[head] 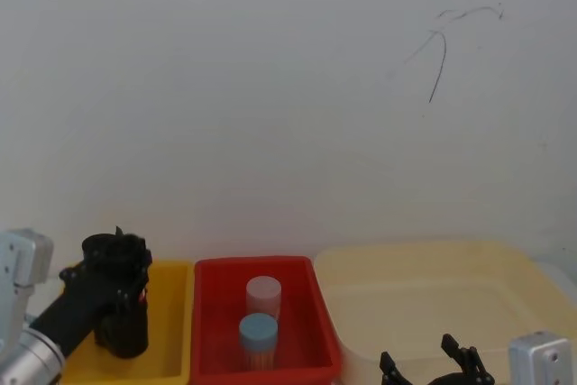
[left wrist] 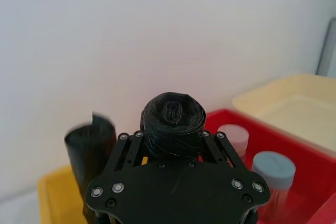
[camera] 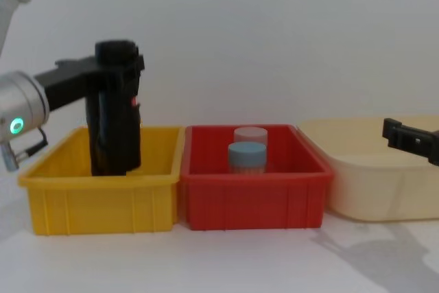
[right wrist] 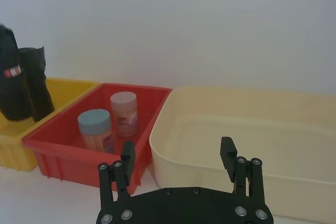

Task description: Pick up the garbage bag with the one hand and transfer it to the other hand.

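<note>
The bag point(camera: 122, 132), a tall black roll, is held upright in the yellow bin point(camera: 96, 200) by the left gripper point(camera: 118, 66), whose fingers are closed on it near the top. In the chest view the bag's lower end is seen behind the bin's front wall; whether it rests on the bin floor cannot be told. Its red label is shown in the chest and right wrist views. Its crinkled top is shown in the left wrist view, pinched between the fingers. A second roll point(left wrist: 89, 145) is seen just beside it in the same bin. Two jars point(head: 260, 317) are stood in the red bin point(head: 209, 331) alongside. The right gripper point(right wrist: 177, 156) is held low before the cream tub point(right wrist: 220, 103), fingers spread wide and nothing gripped.
</note>
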